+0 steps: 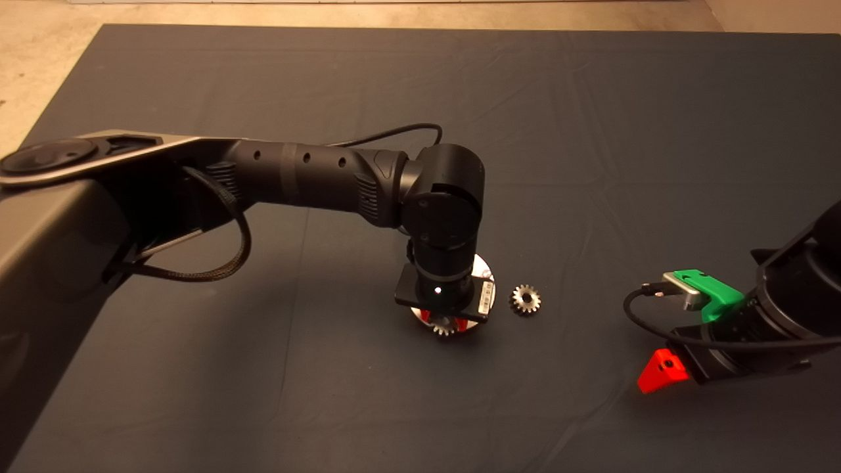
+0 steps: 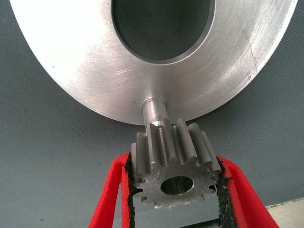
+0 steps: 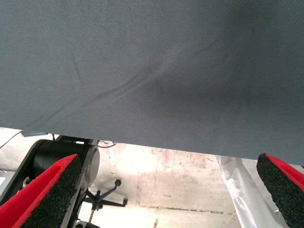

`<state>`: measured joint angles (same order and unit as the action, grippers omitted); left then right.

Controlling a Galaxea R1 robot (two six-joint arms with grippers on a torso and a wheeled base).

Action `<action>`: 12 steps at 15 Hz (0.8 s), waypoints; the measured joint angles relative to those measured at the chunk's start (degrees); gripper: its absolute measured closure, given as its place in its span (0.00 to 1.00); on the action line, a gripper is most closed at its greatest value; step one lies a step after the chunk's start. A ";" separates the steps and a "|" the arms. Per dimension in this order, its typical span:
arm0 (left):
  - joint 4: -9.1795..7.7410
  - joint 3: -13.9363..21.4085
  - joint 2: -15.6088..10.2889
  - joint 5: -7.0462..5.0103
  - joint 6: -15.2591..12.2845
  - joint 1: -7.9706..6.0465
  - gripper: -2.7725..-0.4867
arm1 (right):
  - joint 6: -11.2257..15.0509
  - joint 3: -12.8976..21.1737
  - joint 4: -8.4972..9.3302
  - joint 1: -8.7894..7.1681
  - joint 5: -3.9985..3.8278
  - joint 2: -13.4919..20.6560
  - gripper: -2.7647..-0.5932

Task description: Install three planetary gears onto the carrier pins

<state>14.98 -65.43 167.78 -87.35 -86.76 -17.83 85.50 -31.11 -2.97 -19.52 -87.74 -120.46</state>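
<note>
hidden: in the head view the left arm's wrist covers most of the disc [image 1: 485, 266]; only a sliver of its rim shows beside the wrist and a bit below it; the left gripper [image 1: 444, 320] shows there only as red finger tips under the wrist
cut off: the left wrist view crops the disc [image 2: 95, 71] so just part of its face and its large centre hole show; only one carrier pin [image 2: 153, 110] is in sight, standing near the rim; the other pins cannot be seen
left gripper: [image 2: 176, 187] its two red fingers [image 2: 110, 190] are closed onto a planetary gear [image 2: 173, 164], black pads pressed on the teeth at both sides; the gear's centre hole is in plain sight; the gear sits right in front of the pin at the disc's edge; whether the pin has entered the hole i cannot tell
loose gear: a second gear [image 1: 525, 299] lies flat on the dark mat [image 1: 591, 131], just beside the disc, apart from it; a third gear is not to be made out
right gripper: [image 3: 156, 190] parked at the lower right of the mat [image 3: 152, 66], jaws wide apart, nothing between them; beyond the mat's edge its view shows pale floor and a dark stand
writing: a small label on the left wrist [image 1: 487, 297] is too small to read
</note>
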 joint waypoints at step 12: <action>-0.68 -1.74 0.00 0.90 -0.14 -0.79 0.87 | 0.00 0.00 -0.01 0.00 0.00 0.00 0.00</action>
<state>14.30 -67.17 167.78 -86.44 -86.91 -18.63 85.50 -31.11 -2.97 -19.52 -87.74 -120.46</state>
